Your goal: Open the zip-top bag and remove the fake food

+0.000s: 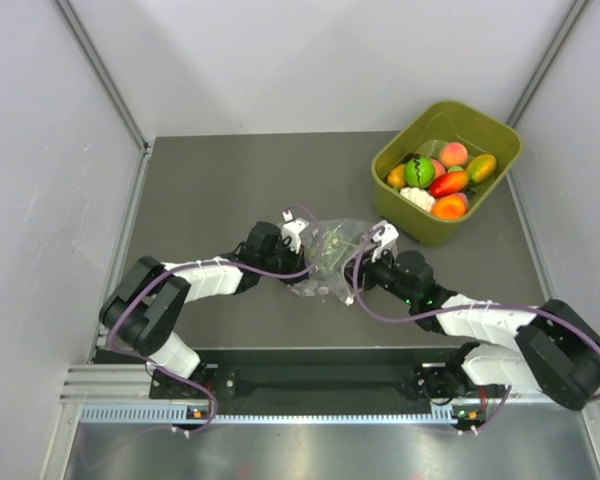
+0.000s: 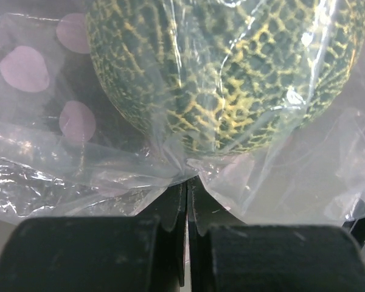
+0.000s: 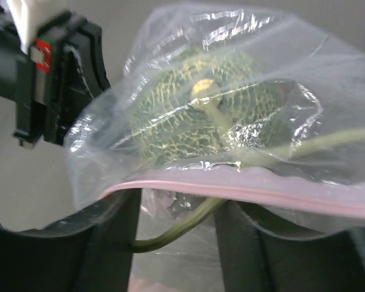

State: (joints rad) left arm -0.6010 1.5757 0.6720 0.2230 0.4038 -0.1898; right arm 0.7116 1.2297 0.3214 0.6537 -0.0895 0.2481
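My left gripper (image 2: 187, 196) pinches the clear crinkly zip-top bag (image 2: 280, 194); my right gripper (image 3: 176, 210), seemingly agape, must clamp its pink strip (image 3: 280, 196) squarely

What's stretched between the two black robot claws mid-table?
A clear, crinkly plastic zip-top bag, a green netted toy melon inside, spans from the left gripper to the right gripper; the top view shows it.
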